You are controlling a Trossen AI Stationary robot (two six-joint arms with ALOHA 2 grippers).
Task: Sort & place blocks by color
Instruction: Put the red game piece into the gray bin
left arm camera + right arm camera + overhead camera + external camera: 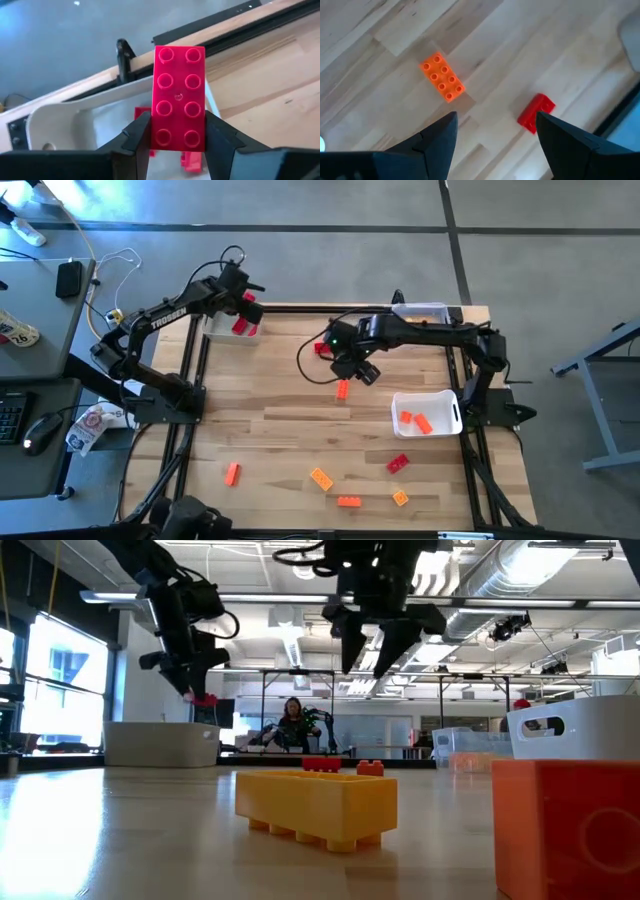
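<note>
Overhead, the left gripper (246, 302) clamps a red brick (179, 97) above the white bin (228, 329) at the table's eleven o'clock. The right gripper (357, 372) hangs with fingers spread wide over an orange brick (343, 389) near centre; another red brick (536, 113) lies just beside it.

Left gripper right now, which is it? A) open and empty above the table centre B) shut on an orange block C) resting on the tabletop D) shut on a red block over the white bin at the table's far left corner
D: in the left wrist view the left gripper pinches a red block between its fingers, with the white bin just beyond it.
</note>
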